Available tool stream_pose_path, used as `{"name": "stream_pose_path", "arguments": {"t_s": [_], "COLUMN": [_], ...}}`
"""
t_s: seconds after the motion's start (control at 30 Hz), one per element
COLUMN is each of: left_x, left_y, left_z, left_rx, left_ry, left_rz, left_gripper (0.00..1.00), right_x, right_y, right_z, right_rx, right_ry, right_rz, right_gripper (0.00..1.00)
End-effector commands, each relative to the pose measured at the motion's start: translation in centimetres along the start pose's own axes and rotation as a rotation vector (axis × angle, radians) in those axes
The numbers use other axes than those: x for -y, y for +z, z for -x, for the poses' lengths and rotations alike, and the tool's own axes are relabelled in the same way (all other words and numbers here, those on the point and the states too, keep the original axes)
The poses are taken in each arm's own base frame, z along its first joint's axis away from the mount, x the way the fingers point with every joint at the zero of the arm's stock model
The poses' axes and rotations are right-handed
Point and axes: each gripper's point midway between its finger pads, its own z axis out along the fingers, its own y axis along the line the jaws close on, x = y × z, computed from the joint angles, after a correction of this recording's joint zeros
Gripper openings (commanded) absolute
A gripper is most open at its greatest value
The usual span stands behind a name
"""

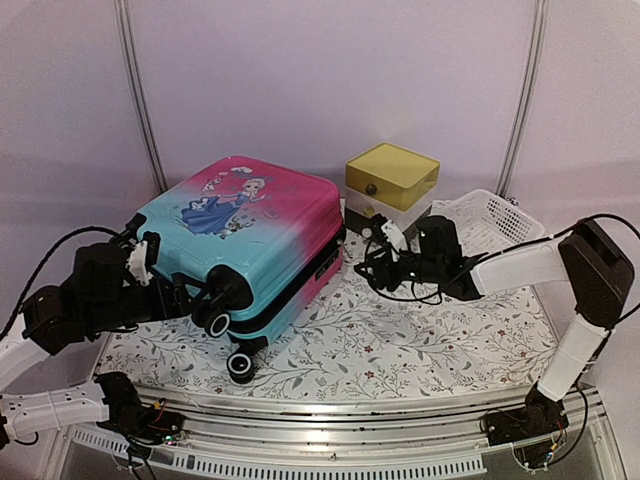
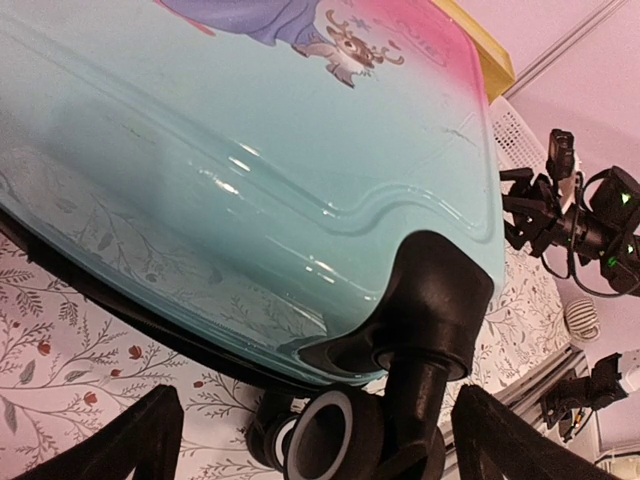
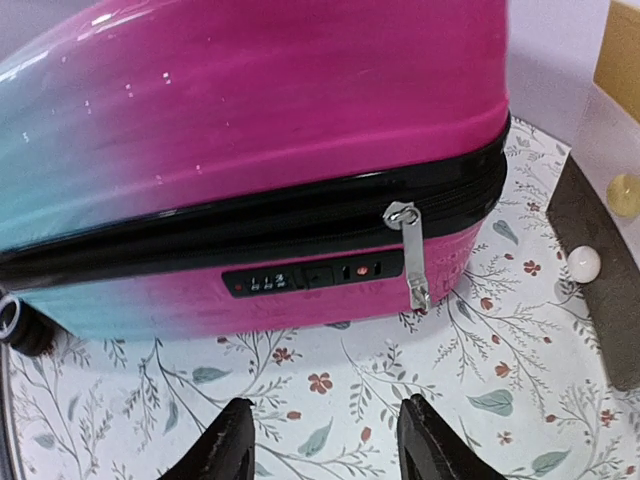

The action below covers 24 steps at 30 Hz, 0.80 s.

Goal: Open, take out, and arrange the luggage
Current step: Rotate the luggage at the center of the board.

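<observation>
Right, luggage (image 1: 250, 240) lies flat, zipped shut, cartoon side up, btwn both arms. R gripper (image 3: 327, 405) is spread, empty, facing its pink side. The zipper pull (image 3: 410, 250) hangs straight down just ahead, a bit right of centre, so R arm's nearer. L gripper (image 2: 318, 400) is spread wide, empty, at the luggage's wheel corner. Count: 1 luggage, 1 pull, 2 wheels (image 1: 240, 365) seen from above, 1 yellow box (image 1: 392, 175) + 1 basket (image 1: 500, 220) beyond its pink end.

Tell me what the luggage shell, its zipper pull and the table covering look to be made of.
Luggage shell: hard glossy plastic, judging by the sharp reflections and moulded ridges. Zipper pull: probably metal, silver with a dull shine. Table covering: a matte sheet with a floral print; whether it is cloth or vinyl, the pictures do not show.
</observation>
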Motion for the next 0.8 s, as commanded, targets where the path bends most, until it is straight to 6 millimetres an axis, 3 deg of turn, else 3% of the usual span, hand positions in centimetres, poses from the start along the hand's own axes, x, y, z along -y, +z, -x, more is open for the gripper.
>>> {"name": "stream_pose_path", "arguments": {"t_s": [0.0, 0.17, 0.33, 0.37, 0.43, 0.67, 0.77], "left_x": [0.0, 0.0, -0.1, 0.0, 0.0, 0.2, 0.3], "left_y": [-0.5, -0.3, 0.0, 0.1, 0.2, 0.3, 0.3], "left_z": [0.4, 0.1, 0.1, 0.1, 0.1, 0.2, 0.3], "left_rx": [0.012, 0.004, 0.000, 0.000, -0.002, -0.005, -0.004], "left_ry": [0.000, 0.004, 0.011, 0.013, 0.016, 0.024, 0.024], "left_rz": [-0.007, -0.006, -0.003, -0.002, -0.002, -0.005, -0.007], "left_gripper": [0.96, 0.96, 0.97, 0.97, 0.97, 0.97, 0.97], "right_x": [0.7, 2.4, 3.5, 3.7, 4.1, 3.6, 3.3], "right_y": [1.9, 4.2, 5.9, 6.3, 6.9, 8.4, 8.7], "right_z": [0.4, 0.8, -0.3, 0.6, 0.5, 0.3, 0.3], "right_rx": [-0.013, -0.030, -0.065, -0.051, -0.056, -0.047, -0.041], "right_ry": [0.039, 0.072, 0.098, 0.089, 0.093, 0.076, 0.060], "right_rz": [0.133, 0.207, 0.235, 0.241, 0.257, 0.363, 0.393], "right_gripper": [0.57, 0.67, 0.68, 0.68, 0.68, 0.62, 0.49]}}
